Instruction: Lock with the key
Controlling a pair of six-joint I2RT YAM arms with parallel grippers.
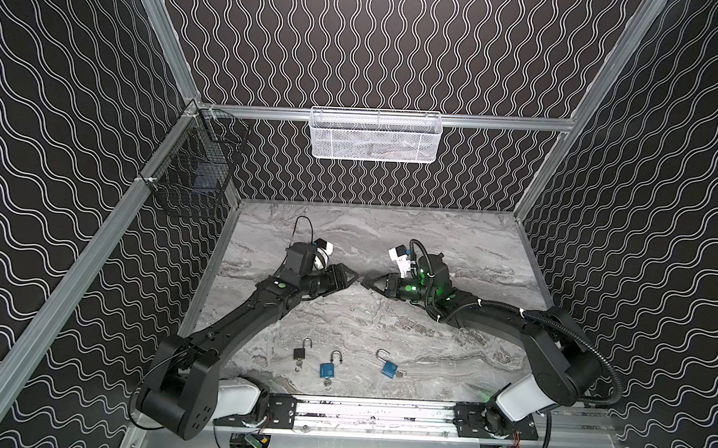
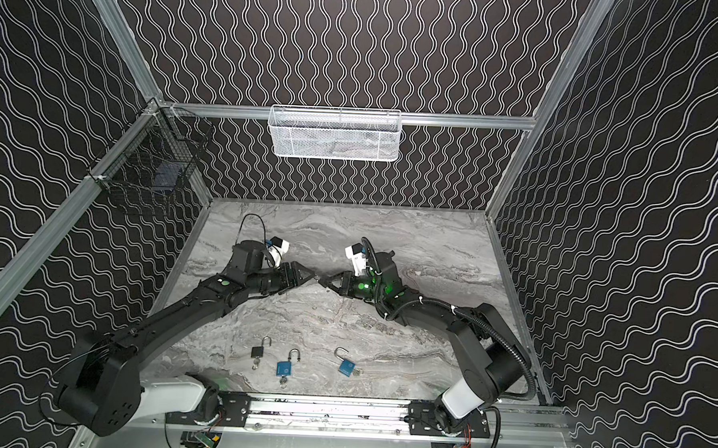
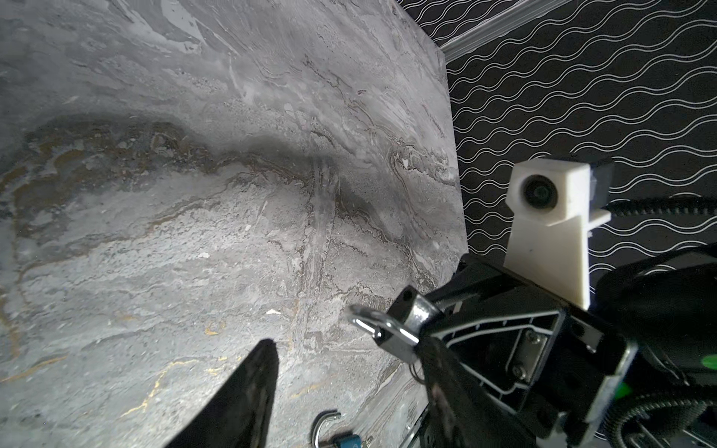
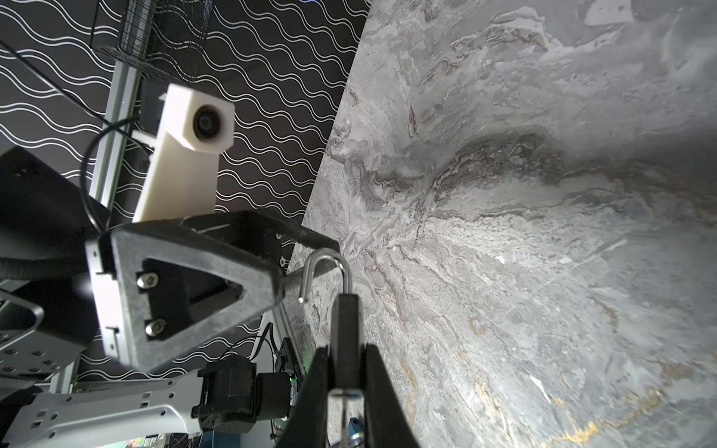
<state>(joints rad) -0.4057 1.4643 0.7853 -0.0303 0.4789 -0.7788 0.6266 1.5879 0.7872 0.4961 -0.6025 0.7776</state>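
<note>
though top views blur detail, right wrist shows padlock (image 4: pixel 345 329) shackle (image 4: pixel 328 254) open

A robotics lab test cell: aluminium framing (image 1: pixel 499 122) holds wave-patterned panels (image 1: pixel 377 47), a marble-look tabletop (image 1: pixel 386 330) lies beneath the left gripper (image 1: pixel 351 277) and right gripper (image 1: pixel 368 283), and a white mesh basket (image 1: pixel 375 136) hangs beyond them.

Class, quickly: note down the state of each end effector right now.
Left end effector: open, holding nothing.
Right end effector: closed on the lock.
</note>
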